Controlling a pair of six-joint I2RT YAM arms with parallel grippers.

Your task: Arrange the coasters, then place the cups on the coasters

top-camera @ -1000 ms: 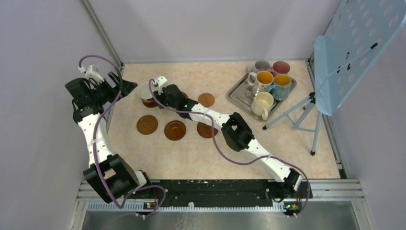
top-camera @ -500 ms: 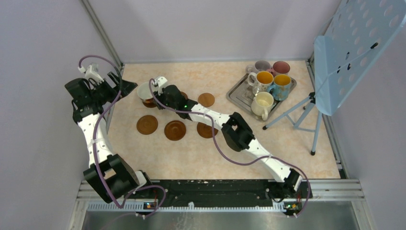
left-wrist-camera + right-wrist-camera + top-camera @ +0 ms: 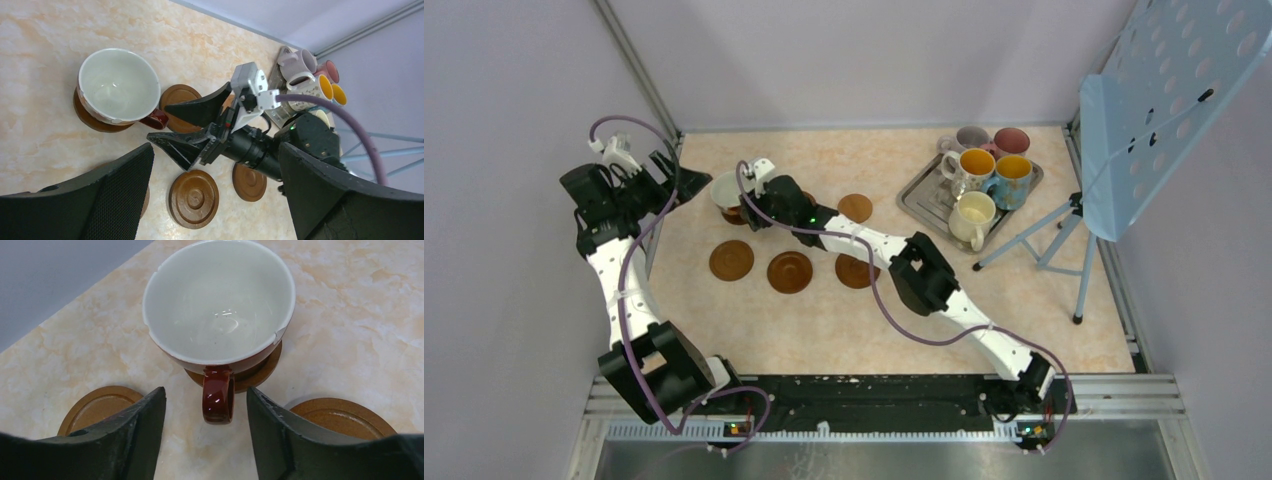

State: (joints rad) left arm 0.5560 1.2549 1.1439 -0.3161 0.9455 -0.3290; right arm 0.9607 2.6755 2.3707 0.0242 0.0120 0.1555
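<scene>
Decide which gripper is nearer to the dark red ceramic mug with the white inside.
Right. The right gripper stands open, its fingers flanking the handle of the dark red mug. The left gripper hangs open farther off, to the mug's left.

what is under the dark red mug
A brown wooden coaster; only its edge shows around the dark red mug. The mug covers its middle.

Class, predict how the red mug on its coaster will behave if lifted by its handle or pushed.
The mug looks glazed ceramic: probably rigid, fairly heavy, brittle. Its glossy handle may slip. Pushed, it could slide off the smooth coaster.
</scene>
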